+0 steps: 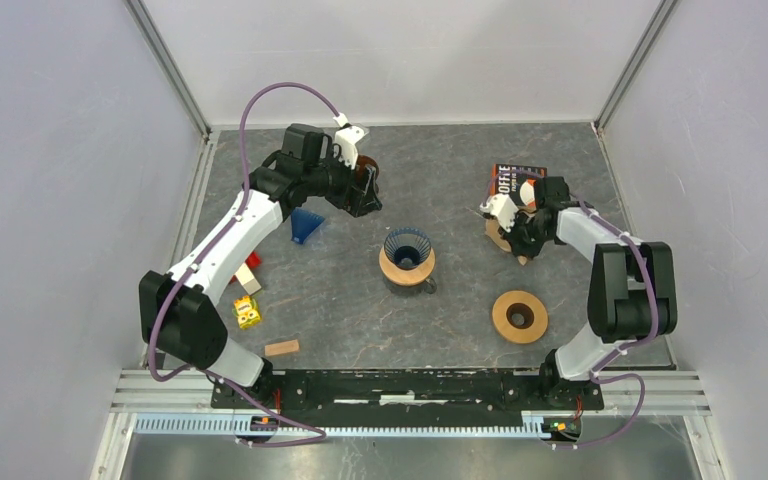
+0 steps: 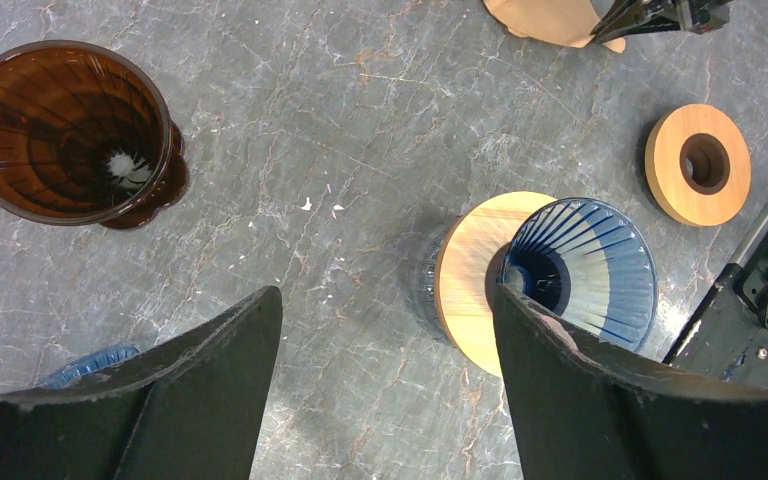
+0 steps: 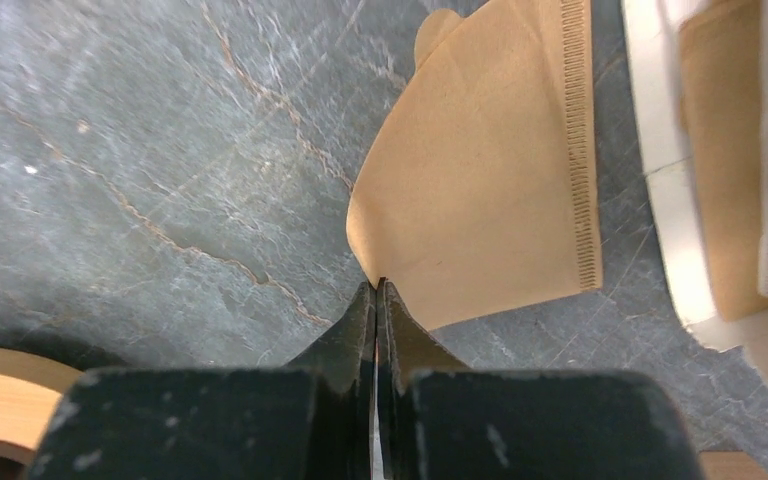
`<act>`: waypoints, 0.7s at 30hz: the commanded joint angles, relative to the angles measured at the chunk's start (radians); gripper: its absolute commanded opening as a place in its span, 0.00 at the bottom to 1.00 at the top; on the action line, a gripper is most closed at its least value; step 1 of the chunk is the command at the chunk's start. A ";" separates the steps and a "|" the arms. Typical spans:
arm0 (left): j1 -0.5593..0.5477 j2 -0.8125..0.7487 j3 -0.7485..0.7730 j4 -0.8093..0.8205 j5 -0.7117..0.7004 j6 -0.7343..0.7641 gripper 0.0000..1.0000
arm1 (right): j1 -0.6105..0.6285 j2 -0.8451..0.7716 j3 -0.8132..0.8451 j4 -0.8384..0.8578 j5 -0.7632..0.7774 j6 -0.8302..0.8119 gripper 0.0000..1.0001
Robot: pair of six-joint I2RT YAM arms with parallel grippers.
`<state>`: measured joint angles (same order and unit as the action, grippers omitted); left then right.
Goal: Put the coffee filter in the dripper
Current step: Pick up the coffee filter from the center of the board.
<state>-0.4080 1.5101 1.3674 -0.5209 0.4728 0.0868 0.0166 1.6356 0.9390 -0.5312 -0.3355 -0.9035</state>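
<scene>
The right gripper [image 3: 376, 290] is pressing its jaws together on the near edge of the tan paper coffee filter [image 3: 480, 170]. The filter is lying right of centre in the top view, over the grey table [image 3: 110, 150] and just below a dark packet [image 1: 512, 178]. The left gripper [image 2: 385, 330] is hanging wide open and holding nothing, towards the upper left. The blue dripper [image 1: 407, 246] is standing on its wooden ring [image 2: 470, 270] at the centre, well apart from the filter.
</scene>
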 commanded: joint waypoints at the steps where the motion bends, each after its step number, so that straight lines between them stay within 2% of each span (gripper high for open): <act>1: -0.004 -0.034 0.036 0.037 -0.002 0.057 0.84 | -0.004 -0.069 0.085 -0.068 -0.120 -0.014 0.00; 4: -0.004 -0.032 0.057 0.035 0.012 0.056 0.84 | -0.005 -0.099 0.146 -0.130 -0.235 -0.010 0.00; 8: -0.006 -0.030 0.096 0.015 0.072 0.057 0.83 | 0.002 -0.106 0.254 -0.237 -0.465 -0.010 0.00; 13: -0.037 -0.054 0.140 -0.010 0.113 0.114 0.83 | 0.063 -0.107 0.365 -0.294 -0.689 0.016 0.00; 21: -0.233 -0.108 0.220 -0.139 -0.045 0.441 0.84 | 0.233 -0.203 0.368 -0.062 -0.709 0.208 0.00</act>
<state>-0.5533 1.4704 1.5242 -0.5957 0.5049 0.2874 0.1936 1.5139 1.2945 -0.7128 -0.9668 -0.7921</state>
